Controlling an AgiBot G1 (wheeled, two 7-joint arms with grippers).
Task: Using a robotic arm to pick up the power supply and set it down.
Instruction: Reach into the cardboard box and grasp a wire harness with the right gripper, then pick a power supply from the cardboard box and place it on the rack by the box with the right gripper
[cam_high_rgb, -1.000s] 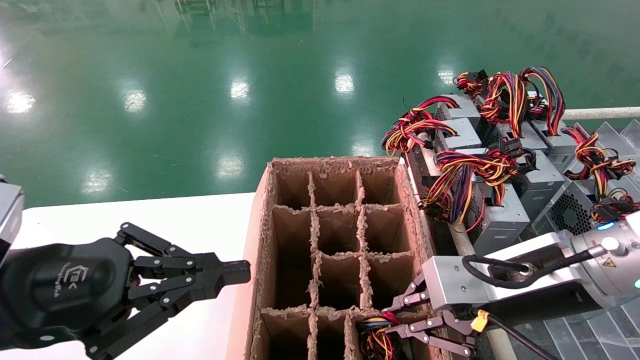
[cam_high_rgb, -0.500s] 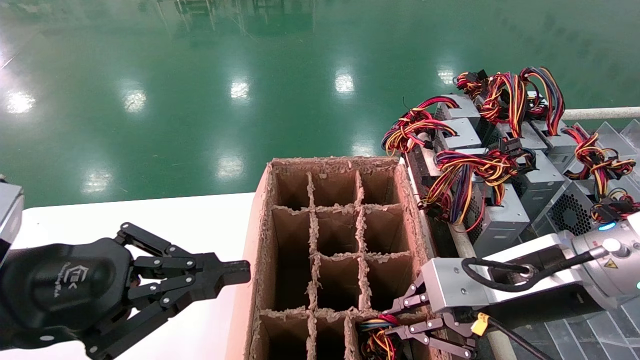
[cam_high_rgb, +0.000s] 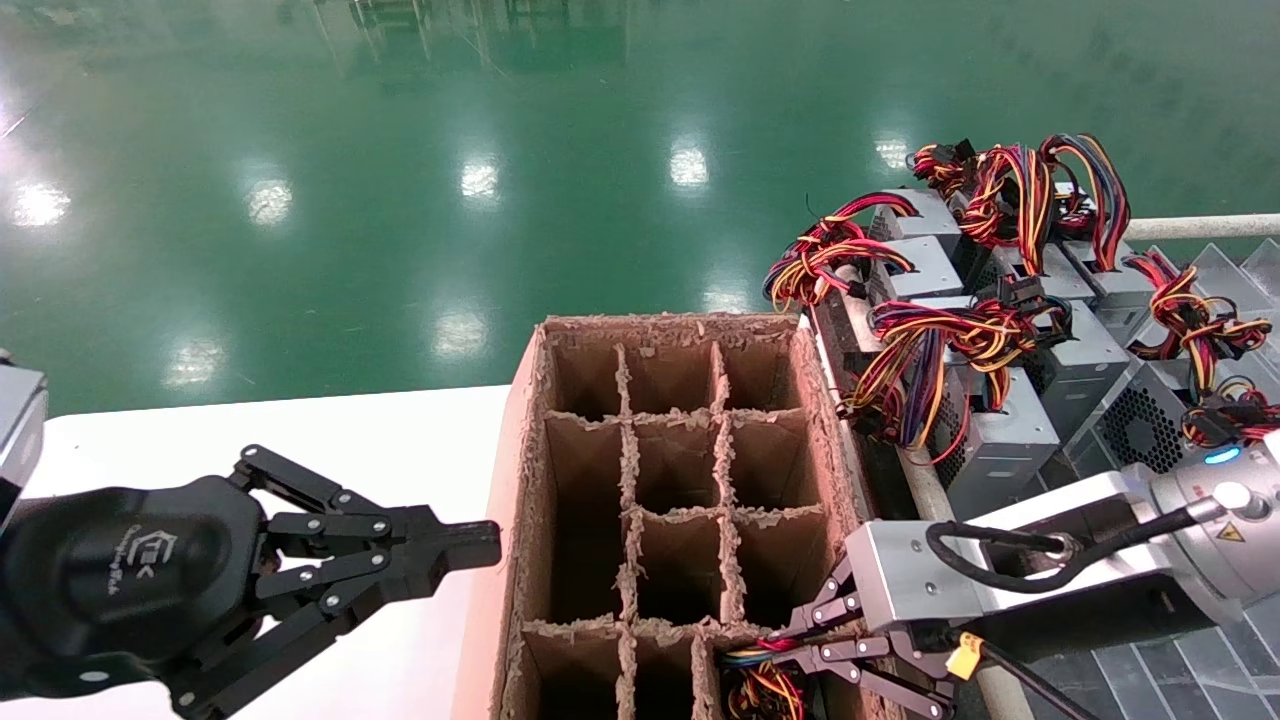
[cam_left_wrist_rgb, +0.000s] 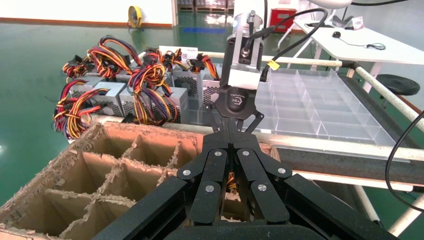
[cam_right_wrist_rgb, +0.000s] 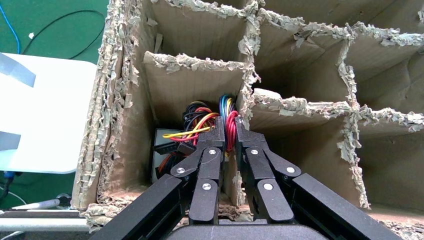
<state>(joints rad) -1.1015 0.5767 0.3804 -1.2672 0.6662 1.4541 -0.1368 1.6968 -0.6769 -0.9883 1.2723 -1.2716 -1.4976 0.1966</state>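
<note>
A big brown cardboard box (cam_high_rgb: 520, 470) (with ragged little rooms inside) sits on a white table (cam_high_rgb: 300, 440). Behind it shines a green floor (cam_high_rgb: 400, 200).

Right gripper (cam_high_rgb: 775, 665) low at near right, wrist angled down-left, fingers (cam_right_wrist_rgb: 218, 131) nearly together, apparently pinching. Left gripper (cam_high_rgb: 470, 545) parked at left, level, fingers pressed together.

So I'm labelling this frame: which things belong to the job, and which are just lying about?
In the job:
- right gripper, shut on the wires
- power supply in the near corner cell
- cardboard divider box

Lying about:
- left gripper, parked over the white table
- spare power supplies
- clear tray
</note>
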